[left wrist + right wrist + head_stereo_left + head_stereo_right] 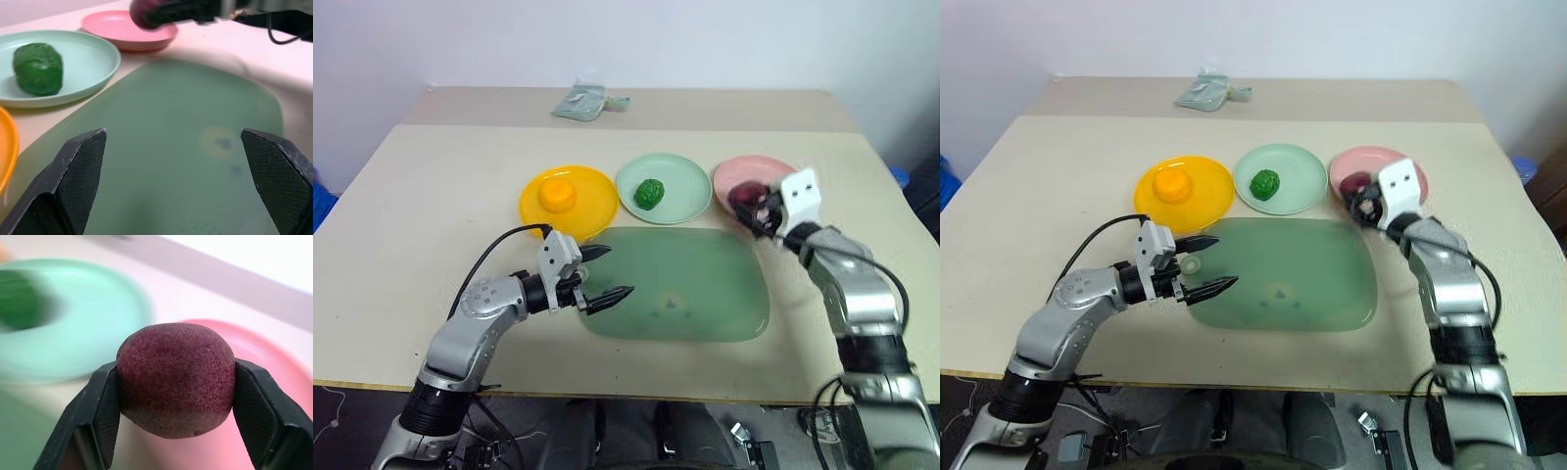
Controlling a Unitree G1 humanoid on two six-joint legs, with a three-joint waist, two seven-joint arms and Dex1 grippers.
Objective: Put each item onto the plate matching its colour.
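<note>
Right gripper (pixel 173 396) is clamped on the purple ball (pixel 176 379), holding it over the near edge of the pink plate (pixel 744 174). Left gripper (pixel 607 274) hangs with fingers spread wide over the green mat (pixel 705 294), at its nine o'clock edge. Orange ball (pixel 555 193) sits on the yellow plate (pixel 592 206), green lump (pixel 650 193) on the green plate (pixel 685 181)

You had three plates in a row behind the mat (pixel 705 294): left plate (pixel 592 211) bearing the ball (pixel 555 194), middle plate (pixel 690 191) bearing the bumpy lump (pixel 650 193), right plate (pixel 744 171). A pouch (pixel 579 102) lay farther back on the table (pixel 431 196).
</note>
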